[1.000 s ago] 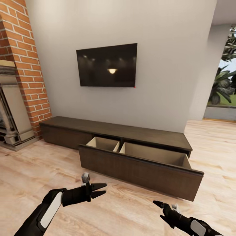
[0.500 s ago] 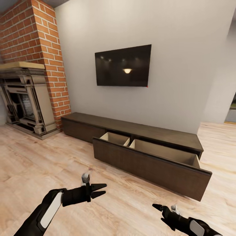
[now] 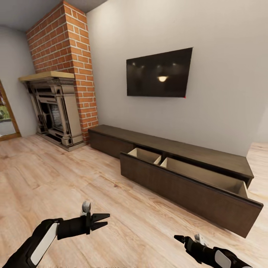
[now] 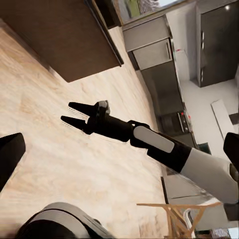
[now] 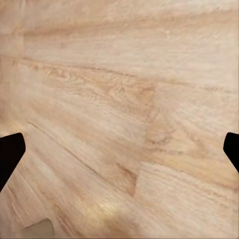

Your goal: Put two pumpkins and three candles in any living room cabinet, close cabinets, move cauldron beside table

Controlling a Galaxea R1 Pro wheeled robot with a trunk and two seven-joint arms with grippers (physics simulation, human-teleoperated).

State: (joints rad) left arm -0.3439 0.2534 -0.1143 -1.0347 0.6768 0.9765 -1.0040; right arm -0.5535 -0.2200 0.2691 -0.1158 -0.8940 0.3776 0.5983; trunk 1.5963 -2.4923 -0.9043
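Bright, even, soft-shadowed renders

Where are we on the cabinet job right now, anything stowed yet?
Done: the cabinet has its wide drawer pulled open. As far as the interior shows, it looks bare, with no pumpkin or candle. In hand: nothing; the left gripper and right gripper are open above the floor. Left: stowing all five items, closing the drawer, placing the cauldron.

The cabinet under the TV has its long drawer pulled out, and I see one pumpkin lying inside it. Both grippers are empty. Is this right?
Not quite. In the head view, the drawer of the cabinet is pulled out, but the part of its pale interior that can be seen holds no pumpkin. The rest is right: the left gripper and the right gripper hold nothing.
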